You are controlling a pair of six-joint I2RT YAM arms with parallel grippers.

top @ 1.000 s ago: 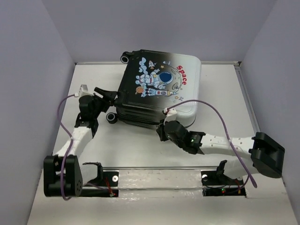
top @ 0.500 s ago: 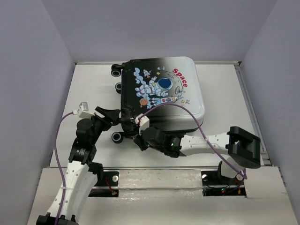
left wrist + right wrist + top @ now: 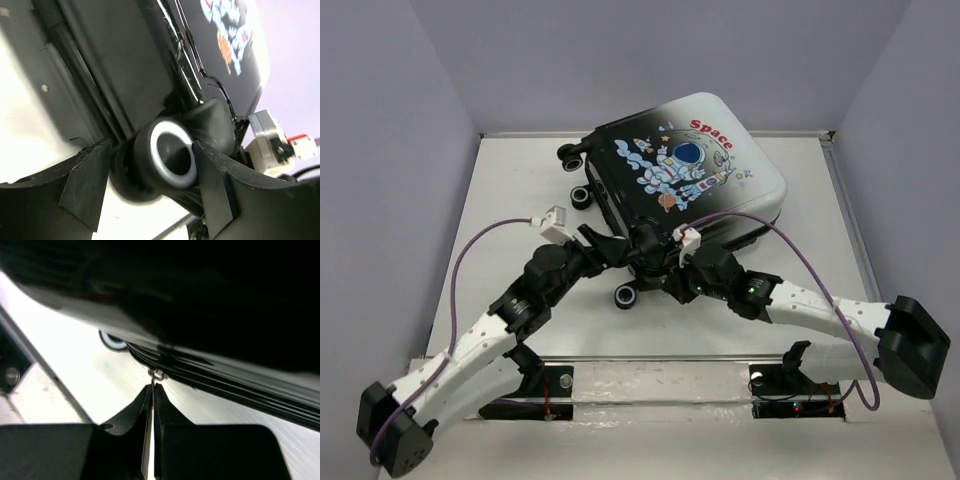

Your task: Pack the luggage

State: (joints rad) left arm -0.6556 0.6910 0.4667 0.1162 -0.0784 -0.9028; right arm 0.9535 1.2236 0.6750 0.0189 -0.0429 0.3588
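I'm zipping the luggage (image 3: 690, 180), shut on the table (image 3: 510, 190): right gripper (image 3: 153, 390) pinched tight on the zip pull (image 3: 157, 374), left gripper (image 3: 150, 156) wide open astride a wheel (image 3: 172, 160); next I'd drag that pull onward without slipping

The left arm (image 3: 470, 345) and the right arm (image 3: 820, 305) have both white links with black joint housings; a thin purple cable (image 3: 470, 250) runs along each one; it ends in a small white connector (image 3: 555, 218); the fingers (image 3: 85, 180) are matte black wedges.

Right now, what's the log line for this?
luggage: lid down | left gripper: open around wheel | right gripper: shut on zipper pull
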